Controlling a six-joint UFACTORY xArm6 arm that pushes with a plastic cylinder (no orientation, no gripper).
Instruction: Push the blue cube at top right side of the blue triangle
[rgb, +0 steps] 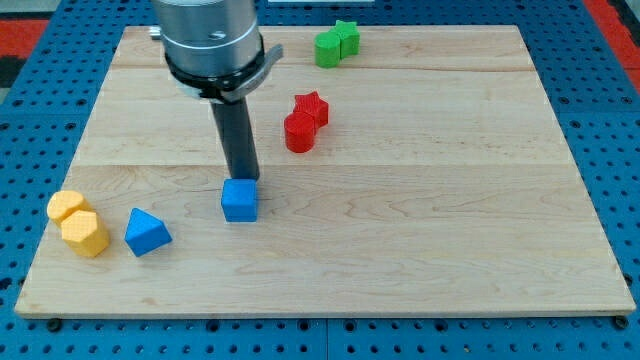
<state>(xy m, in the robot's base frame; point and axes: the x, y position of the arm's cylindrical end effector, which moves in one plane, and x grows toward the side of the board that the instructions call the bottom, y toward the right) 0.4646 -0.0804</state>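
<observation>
My tip sat right at the top edge of the blue cube, probably touching it, though the rod hid the actual contact. No claw on this rig, just a bare rod, so nothing was open, closed or held. The cube was left of frame centre, and the blue triangle lay to its lower left, near the yellow blocks at the frame's left edge.
</observation>
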